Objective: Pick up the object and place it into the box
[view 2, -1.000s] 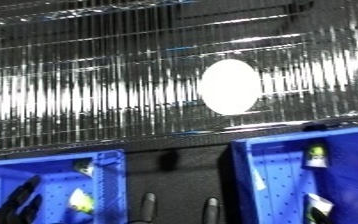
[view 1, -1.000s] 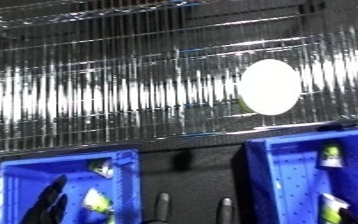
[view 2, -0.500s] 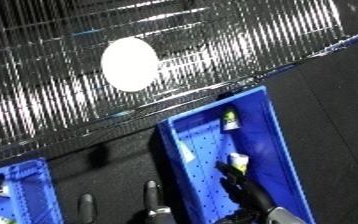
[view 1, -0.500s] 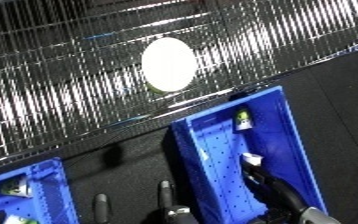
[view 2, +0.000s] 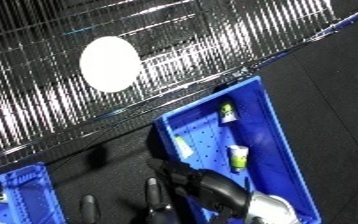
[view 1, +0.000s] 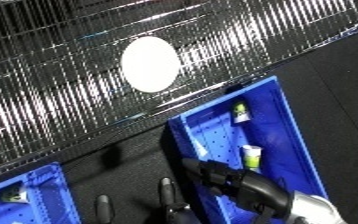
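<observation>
Right robot hand now deeper over blue bin

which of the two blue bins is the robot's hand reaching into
The right blue bin, the one mostly in view below the white oval. The right hand lies over its near end, while the left blue bin only shows a corner.

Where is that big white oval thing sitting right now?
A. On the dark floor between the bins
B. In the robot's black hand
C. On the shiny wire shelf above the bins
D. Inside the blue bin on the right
C: the white oval object lies on the wire shelf, above the right blue bin and apart from the right hand.
</observation>
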{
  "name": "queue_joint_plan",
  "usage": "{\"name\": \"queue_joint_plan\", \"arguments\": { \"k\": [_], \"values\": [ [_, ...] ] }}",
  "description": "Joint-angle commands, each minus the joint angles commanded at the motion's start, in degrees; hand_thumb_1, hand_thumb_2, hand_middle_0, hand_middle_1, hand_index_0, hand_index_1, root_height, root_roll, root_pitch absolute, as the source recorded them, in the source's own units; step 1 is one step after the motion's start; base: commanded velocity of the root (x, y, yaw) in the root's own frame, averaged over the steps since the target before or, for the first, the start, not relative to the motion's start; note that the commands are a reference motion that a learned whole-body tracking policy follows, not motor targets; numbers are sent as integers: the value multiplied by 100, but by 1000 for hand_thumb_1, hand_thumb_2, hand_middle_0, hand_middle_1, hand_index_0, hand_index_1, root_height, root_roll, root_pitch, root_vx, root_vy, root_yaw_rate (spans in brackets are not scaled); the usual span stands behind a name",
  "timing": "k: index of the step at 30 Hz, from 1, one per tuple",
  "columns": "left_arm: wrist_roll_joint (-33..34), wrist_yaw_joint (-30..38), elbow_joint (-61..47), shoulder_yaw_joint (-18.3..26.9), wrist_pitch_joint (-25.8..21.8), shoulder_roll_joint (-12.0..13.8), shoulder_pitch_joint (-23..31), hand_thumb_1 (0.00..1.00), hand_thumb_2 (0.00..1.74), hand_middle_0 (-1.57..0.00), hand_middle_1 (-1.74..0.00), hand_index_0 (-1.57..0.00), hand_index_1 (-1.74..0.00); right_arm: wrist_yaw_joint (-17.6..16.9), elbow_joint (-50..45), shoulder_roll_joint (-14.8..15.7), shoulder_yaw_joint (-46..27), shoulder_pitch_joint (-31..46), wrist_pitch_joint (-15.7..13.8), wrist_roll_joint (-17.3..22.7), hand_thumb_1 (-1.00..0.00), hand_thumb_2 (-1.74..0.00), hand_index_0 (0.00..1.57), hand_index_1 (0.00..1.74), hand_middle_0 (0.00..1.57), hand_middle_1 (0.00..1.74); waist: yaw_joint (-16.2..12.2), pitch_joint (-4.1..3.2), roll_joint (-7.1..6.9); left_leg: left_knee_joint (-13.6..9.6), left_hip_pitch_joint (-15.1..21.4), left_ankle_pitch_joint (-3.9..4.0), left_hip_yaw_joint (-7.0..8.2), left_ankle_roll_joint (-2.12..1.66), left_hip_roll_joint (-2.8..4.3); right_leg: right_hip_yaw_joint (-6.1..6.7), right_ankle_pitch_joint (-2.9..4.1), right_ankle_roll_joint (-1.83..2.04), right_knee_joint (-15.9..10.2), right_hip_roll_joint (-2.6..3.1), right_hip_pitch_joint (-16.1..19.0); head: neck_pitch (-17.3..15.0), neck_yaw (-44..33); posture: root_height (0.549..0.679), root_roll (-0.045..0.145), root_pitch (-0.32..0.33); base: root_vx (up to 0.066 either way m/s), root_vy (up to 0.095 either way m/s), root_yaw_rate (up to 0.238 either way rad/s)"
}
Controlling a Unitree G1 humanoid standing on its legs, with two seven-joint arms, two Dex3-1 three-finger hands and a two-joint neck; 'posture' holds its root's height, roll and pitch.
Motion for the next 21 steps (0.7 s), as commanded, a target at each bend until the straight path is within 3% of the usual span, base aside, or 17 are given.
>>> {"name": "queue_joint_plan", "arguments": {
  "k": [3, 6, 12, 15, 21],
  "values": [
    [47, 8, 51, 63, -29, -32, 13, 0, 0, 0, 0, 0, 0, -47, -531, -2, -319, -21, -259, 213, 0, 0, 0, 0, 0, 0, -29, 0, -6, 2, -9, -12, 22, -9, 21, -6, -7, 14, 8, -8, -10, 79, -85, 641, 44, 59, 16, 13, -10],
    [84, 32, 52, 109, -45, -66, 23, 0, 0, 0, 0, 0, 0, -322, -982, 56, -670, -40, -638, 291, 0, 0, 0, 0, 0, 0, -55, 0, 4, 18, -32, -31, 46, -13, 34, -10, -7, 27, 22, -23, -37, 155, -142, 641, 46, 62, 9, 17, 13],
    [228, 112, -50, 178, 19, -169, 50, 0, 0, 0, 0, 0, 0, -1293, -1417, 242, -1351, -237, -1614, -293, 0, 0, 0, 0, 0, 0, -81, 0, 52, 56, -61, -80, 82, -2, 26, -18, -2, 36, 26, -43, -61, 321, -157, 642, 49, 66, 13, 19, 3],
    [284, 141, -107, 167, 41, -228, 71, 0, 0, 0, 0, 0, 0, -1670, -1346, 263, -1518, -439, -1797, -585, 0, 0, 0, 0, 0, 0, -49, 0, 84, 79, -63, -95, 85, 8, 14, -22, -11, 25, 41, -61, -57, 448, -133, 641, 51, 64, 29, 13, 19],
    [337, 181, -266, 101, 157, -254, 138, 0, 0, 0, 0, 0, 0, -2512, -917, 156, -1497, -994, -1899, -1101, 0, 0, 0, 0, 0, 0, 108, 0, 174, 107, -117, -82, 57, 34, -47, -54, -12, -1, 61, -100, -89, 673, 36, 641, 54, 67, 24, 1, 59]
  ]
}}
